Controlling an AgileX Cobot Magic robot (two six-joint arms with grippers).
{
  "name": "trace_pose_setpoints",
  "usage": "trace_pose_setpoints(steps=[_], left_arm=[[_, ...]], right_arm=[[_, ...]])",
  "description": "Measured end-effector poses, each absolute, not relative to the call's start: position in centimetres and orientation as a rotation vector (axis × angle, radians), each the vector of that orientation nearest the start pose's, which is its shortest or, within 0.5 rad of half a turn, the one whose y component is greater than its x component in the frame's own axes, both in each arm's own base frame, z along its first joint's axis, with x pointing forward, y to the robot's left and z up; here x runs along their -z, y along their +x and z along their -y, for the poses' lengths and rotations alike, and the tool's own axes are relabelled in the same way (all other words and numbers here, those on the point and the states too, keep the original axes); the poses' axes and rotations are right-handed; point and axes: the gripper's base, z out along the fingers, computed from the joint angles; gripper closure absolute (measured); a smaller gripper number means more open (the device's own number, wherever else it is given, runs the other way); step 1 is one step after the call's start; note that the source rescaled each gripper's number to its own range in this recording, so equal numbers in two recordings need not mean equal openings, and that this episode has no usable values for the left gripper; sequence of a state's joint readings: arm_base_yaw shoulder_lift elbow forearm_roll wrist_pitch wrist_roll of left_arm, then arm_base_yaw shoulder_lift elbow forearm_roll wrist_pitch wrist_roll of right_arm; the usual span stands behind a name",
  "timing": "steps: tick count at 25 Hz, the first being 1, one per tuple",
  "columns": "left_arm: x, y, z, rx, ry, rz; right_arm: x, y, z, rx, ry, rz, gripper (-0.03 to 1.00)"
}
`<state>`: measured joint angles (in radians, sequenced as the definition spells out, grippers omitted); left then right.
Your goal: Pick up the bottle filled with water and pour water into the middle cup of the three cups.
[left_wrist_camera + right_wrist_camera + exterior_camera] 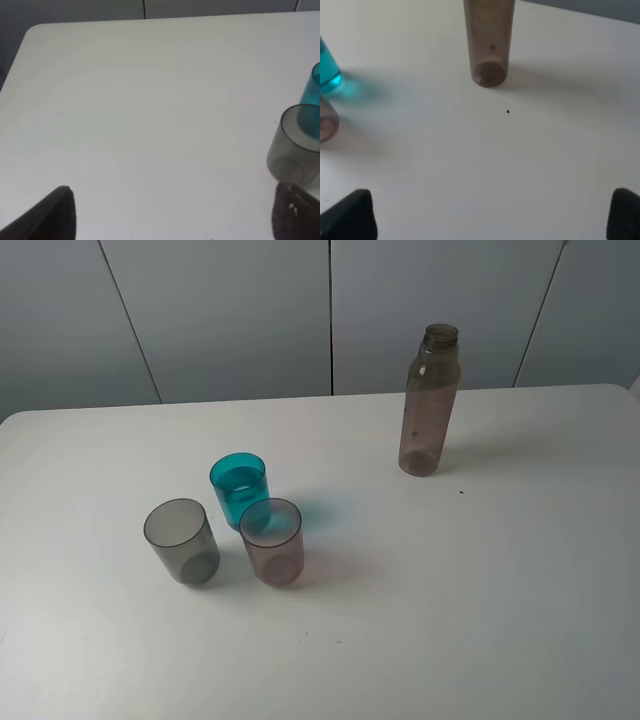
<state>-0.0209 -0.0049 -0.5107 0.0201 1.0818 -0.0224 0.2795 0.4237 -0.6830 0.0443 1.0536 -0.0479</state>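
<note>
The bottle (430, 405) stands upright and uncapped at the table's back right; the right wrist view shows its lower part (489, 40). The three cups cluster at the left centre. The teal middle cup (239, 488) is behind the smoky grey cup (181, 541) and the pinkish cup (272, 541). My right gripper (487, 220) is open, well short of the bottle, with nothing between its fingers. My left gripper (172, 220) is open over bare table, with the grey cup (295, 152) and the teal cup (312, 97) off to one side. Neither arm shows in the exterior high view.
The white table (480, 620) has a rounded back left corner and a grey panelled wall (230, 310) behind it. A small dark speck (461, 491) lies near the bottle. The teal cup (327, 70) and pinkish cup (326, 125) show at the right wrist view's edge.
</note>
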Motion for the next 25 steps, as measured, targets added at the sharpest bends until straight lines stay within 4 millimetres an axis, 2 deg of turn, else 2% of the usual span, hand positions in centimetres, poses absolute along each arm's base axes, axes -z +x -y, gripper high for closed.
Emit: trace_pose_setpoints(steps=[8, 14, 25], left_arm=[[-27.9, -0.8, -0.2, 0.003, -0.003, -2.050], [-27.9, -0.8, -0.2, 0.003, -0.003, -2.050], [-27.9, -0.8, -0.2, 0.003, -0.003, -2.050]], right_arm=[[-28.4, 1.3, -0.7, -0.187, -0.353, -2.142, -0.03], [-27.9, -0.6, -0.2, -0.196, -0.339, -2.052, -0.03], [-27.8, -0.8, 0.1, -0.191, -0.289, -2.046, -0.03]])
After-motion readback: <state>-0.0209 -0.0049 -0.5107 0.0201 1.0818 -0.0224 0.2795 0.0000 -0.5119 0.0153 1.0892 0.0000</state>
